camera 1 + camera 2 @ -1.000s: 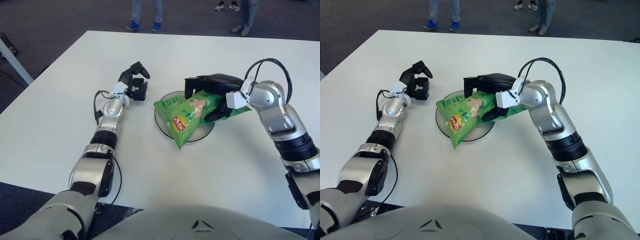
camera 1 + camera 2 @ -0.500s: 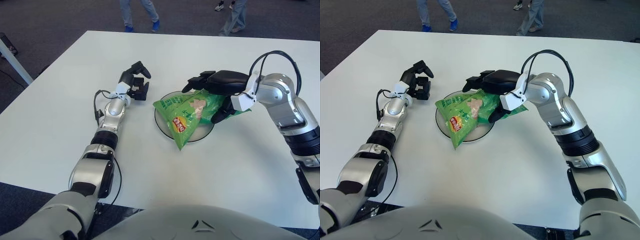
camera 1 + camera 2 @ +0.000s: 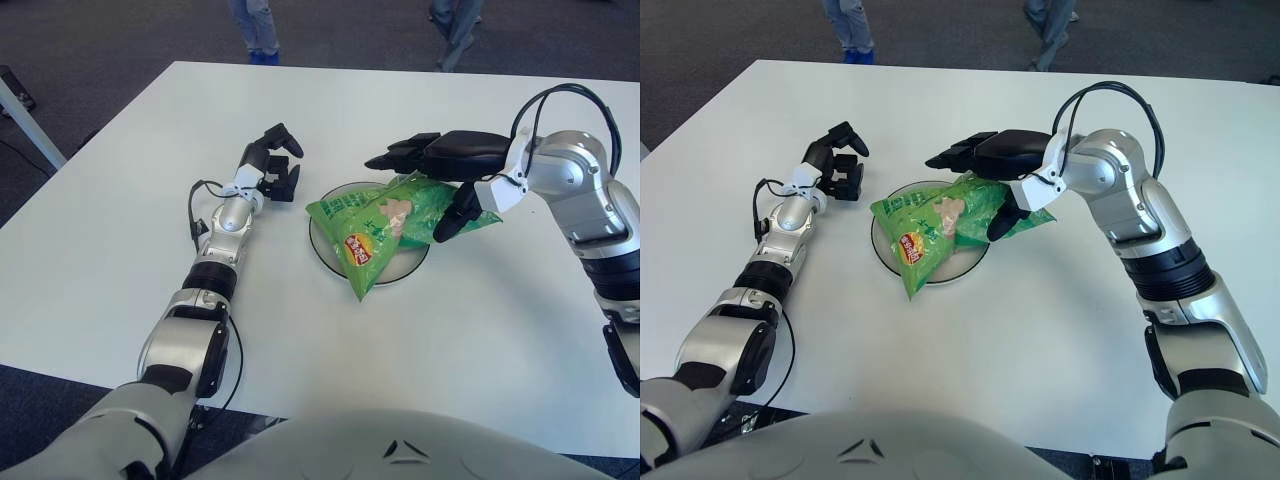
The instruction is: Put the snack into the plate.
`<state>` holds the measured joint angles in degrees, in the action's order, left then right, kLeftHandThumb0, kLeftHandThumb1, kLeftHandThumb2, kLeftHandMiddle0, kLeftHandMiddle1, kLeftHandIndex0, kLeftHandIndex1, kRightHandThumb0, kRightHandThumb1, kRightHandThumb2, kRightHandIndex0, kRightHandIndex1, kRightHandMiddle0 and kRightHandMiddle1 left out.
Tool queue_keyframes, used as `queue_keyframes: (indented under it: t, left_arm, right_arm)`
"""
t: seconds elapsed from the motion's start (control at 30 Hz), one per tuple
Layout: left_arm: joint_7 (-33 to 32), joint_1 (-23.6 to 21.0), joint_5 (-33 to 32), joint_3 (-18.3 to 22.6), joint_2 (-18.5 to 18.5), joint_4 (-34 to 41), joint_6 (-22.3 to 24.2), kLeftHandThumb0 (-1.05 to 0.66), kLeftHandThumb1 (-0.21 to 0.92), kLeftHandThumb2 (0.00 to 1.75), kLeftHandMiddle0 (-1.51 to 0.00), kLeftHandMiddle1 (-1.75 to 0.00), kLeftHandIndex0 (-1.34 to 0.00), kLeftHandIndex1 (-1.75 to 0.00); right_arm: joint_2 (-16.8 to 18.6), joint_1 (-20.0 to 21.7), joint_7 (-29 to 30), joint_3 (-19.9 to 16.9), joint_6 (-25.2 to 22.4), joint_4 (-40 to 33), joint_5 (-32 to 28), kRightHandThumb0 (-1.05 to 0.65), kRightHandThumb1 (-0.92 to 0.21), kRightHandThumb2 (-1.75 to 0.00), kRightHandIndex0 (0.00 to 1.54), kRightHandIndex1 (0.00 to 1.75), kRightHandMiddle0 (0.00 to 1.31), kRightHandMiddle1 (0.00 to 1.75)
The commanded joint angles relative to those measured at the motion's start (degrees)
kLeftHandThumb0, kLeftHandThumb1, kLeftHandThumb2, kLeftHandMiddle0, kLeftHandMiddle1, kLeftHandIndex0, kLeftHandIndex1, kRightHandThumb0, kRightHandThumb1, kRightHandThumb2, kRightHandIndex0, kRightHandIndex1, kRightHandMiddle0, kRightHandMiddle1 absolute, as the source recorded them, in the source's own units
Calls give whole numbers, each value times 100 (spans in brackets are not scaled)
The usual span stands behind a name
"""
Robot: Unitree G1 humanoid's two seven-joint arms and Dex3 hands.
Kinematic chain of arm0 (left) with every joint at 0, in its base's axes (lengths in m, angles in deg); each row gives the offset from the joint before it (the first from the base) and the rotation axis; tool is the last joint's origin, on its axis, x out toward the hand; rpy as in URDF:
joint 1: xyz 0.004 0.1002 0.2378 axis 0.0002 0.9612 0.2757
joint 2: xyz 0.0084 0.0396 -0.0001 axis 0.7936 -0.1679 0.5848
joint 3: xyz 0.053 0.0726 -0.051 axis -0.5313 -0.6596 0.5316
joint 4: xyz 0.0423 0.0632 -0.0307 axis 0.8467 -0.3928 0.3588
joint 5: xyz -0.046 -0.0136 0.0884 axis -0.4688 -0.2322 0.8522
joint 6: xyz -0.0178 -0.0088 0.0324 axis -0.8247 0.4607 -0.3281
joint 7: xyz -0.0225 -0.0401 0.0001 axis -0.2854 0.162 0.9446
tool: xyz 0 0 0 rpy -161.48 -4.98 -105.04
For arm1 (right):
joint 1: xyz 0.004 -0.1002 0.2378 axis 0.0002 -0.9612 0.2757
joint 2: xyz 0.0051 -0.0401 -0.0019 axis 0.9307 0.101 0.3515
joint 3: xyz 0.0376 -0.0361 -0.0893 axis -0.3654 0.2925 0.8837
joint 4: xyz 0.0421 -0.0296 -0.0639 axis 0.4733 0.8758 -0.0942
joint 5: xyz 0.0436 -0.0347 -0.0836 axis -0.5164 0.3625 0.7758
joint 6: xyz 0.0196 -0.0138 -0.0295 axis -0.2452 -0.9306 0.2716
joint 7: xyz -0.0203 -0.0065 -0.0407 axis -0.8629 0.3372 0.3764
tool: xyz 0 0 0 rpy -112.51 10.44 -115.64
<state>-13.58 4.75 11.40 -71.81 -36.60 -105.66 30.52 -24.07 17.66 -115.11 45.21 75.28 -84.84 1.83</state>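
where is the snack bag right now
The green snack bag lies across the plate mid-table, just under the open right robot hand, with the left robot hand beside the plate's left.

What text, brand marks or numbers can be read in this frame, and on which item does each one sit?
None can be read.
Snack bag lying on the plate: a red and yellow round brand logo near its lower end and pale lettering on the green, both too small to read.
Right hand, open above the bag, and left hand: no markings visible.

- The snack bag [image 3: 390, 222] was glossy, crinkled plastic film.
- The tabletop [image 3: 120, 210] looked smooth and matt.
- The right robot hand [image 3: 445, 170] showed black plastic — matt.
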Motion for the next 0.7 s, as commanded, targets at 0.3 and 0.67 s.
queue_keyframes:
  t: [0.3, 0.67]
  left_arm:
    - [72, 537, 8, -100, -69, -40, 280, -50, 26, 138, -131, -175, -66, -175]
    - [51, 561, 8, -89, -78, 15, 294, -49, 28, 136, -130, -175, -64, -175]
  right_arm:
    - [-759, 1177, -1225, -372, 686, 1134, -1249, -105, -92, -23, 0, 0, 0, 0]
    - [-649, 821, -831, -706, 230, 1313, -1462, -102, -85, -10, 0, 0, 0, 0]
